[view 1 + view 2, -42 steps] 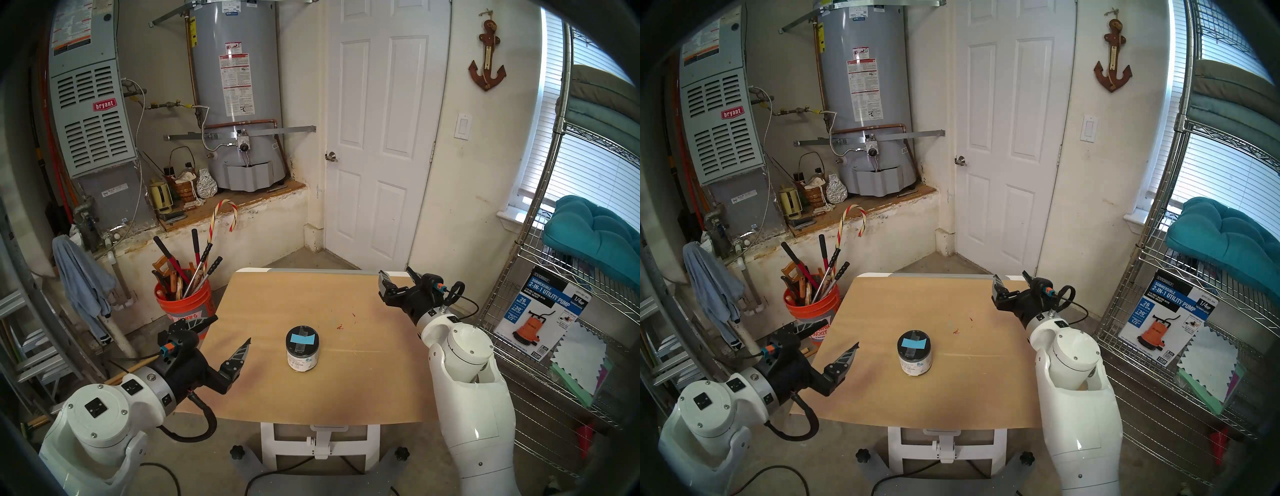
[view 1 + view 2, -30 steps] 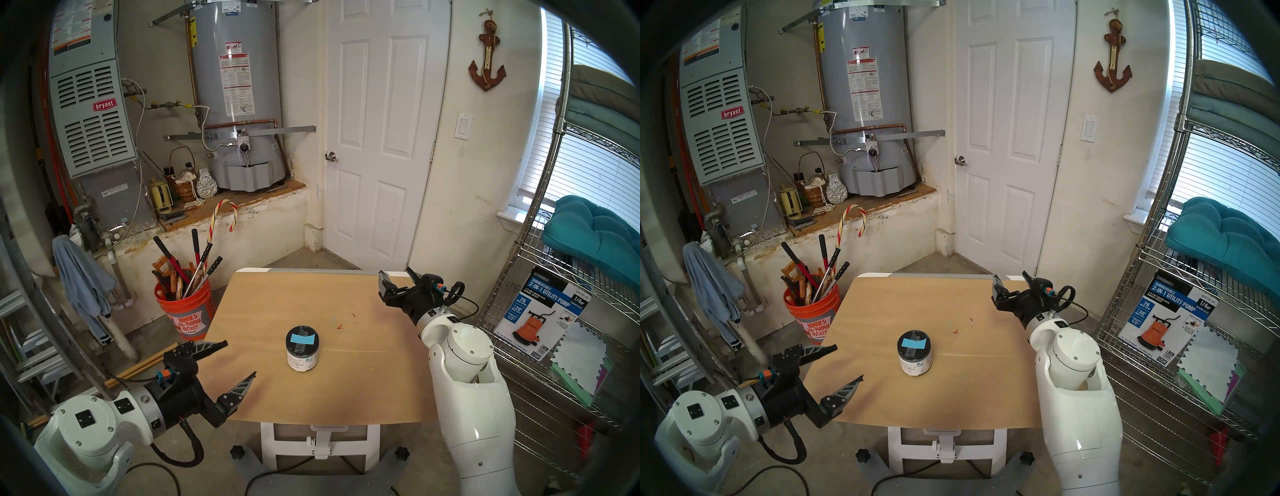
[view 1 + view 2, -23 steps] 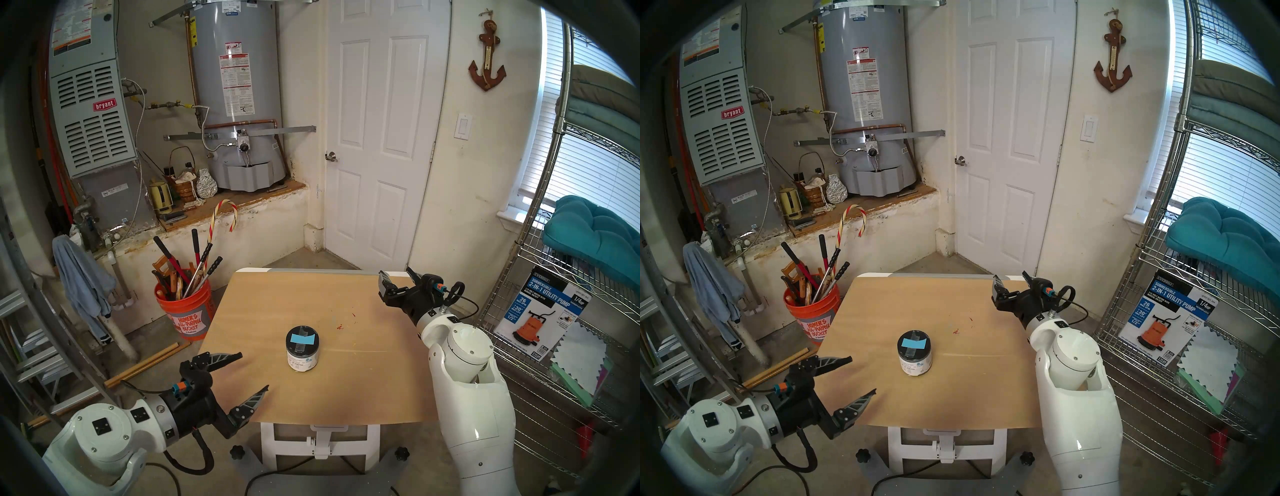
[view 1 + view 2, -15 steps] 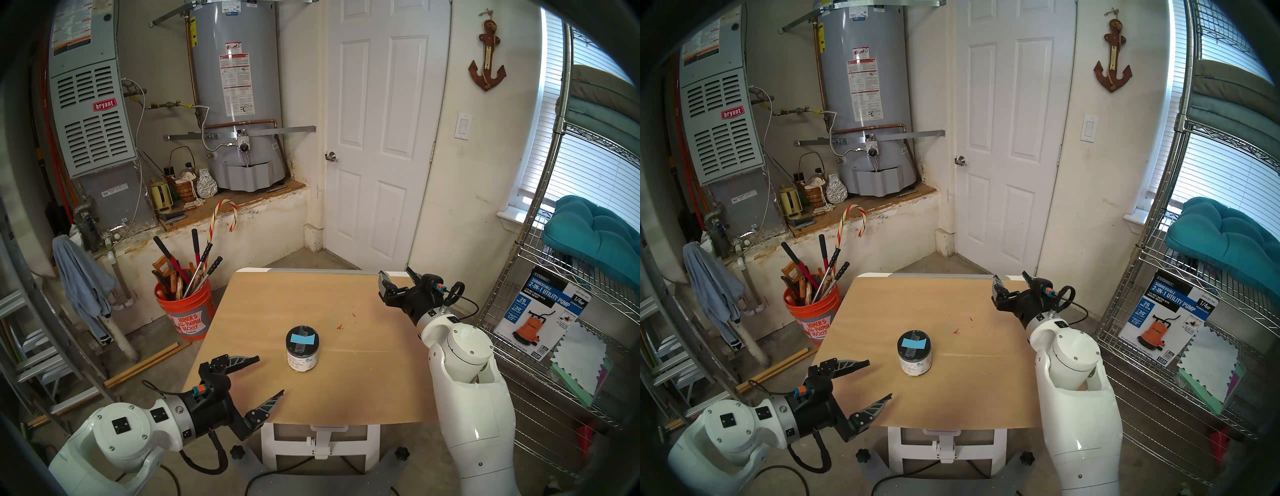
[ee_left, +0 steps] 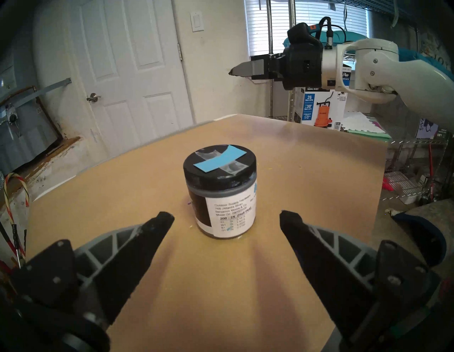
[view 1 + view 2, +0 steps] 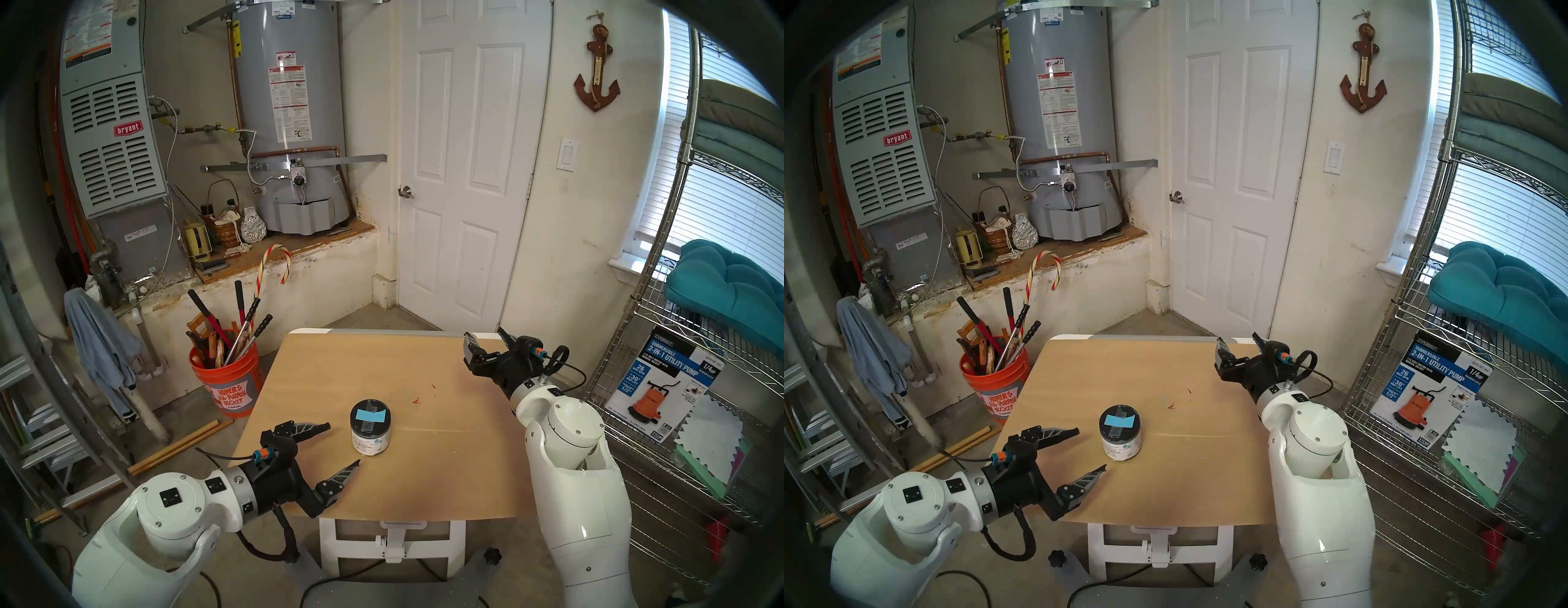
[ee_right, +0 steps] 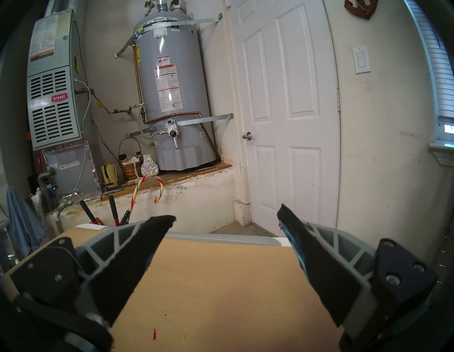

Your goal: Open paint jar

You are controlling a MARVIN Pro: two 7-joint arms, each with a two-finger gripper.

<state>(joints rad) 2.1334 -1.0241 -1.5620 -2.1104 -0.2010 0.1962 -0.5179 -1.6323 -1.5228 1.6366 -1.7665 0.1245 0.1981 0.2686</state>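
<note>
Left gripper [image 6: 344, 440] newly brought in from the tabletop's left edge toward the jar [image 6: 370, 427]; fingers [image 5: 157, 228] spread wide and empty, one to each side of the jar's near face, tips just short of it and not touching. Seen through the left wrist view, jar [image 5: 219, 190] squarely centred between the two tips. Judged as the closing stage of an approach: next a short advance and a squeeze on the body, to steady the jar while the lid is turned. Nothing of the opening itself begun.

Right gripper [image 6: 488, 339] unmoved over the far right corner of the tabletop [image 6: 424, 479], well apart from the jar; fingers [image 7: 137, 248] likewise wide and empty. Probably reserved for the lid.

Jar upright near the middle of the tabletop, slightly toward the near left. Small and squat, cylindrical. Black round lid [image 5: 218, 163] seated flat on top, bearing a light-blue rectangle [image 5: 219, 158] held down by clear tape. White printed label [image 5: 233, 213] facing the left gripper, with a dark unlabelled strip at its left. Band of pale grey-blue paint visible just under the lid.

Orange bucket [image 6: 229, 382] of tools on the floor off the far left corner, no part of the task.
</note>
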